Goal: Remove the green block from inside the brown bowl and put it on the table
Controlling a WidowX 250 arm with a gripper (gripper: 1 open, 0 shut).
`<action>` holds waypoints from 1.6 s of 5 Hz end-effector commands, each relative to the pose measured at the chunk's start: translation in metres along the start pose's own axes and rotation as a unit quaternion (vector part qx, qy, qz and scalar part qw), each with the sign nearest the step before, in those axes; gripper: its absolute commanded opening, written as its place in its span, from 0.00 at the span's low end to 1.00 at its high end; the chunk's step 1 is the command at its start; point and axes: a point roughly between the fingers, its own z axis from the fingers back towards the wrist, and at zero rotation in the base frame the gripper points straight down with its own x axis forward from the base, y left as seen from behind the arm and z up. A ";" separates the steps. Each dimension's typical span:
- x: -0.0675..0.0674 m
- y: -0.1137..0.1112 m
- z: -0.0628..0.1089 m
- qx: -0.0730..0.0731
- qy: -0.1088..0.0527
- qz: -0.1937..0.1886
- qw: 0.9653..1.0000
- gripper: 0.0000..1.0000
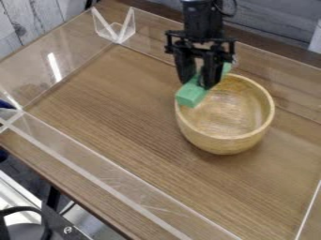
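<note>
Holding green block (192, 95) w/ gripper (201, 77) over brown bowl (226, 114) rim; prob. light, stiff, smooth; best gripped mid-length, across narrow sides.

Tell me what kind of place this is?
Probably a robot lab or testing room: there's a black robot arm, a wooden tabletop with low clear walls around it, and black cables beside it.

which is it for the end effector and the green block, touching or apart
Touching: the camera view shows the end effector with the green block between its fingers.
</note>
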 end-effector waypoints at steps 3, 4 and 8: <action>-0.020 0.014 0.052 0.027 -0.077 -0.012 0.997 0.00; -0.030 0.016 0.045 0.034 -0.067 -0.016 0.997 0.00; -0.048 0.098 0.000 0.073 -0.017 0.054 0.996 0.00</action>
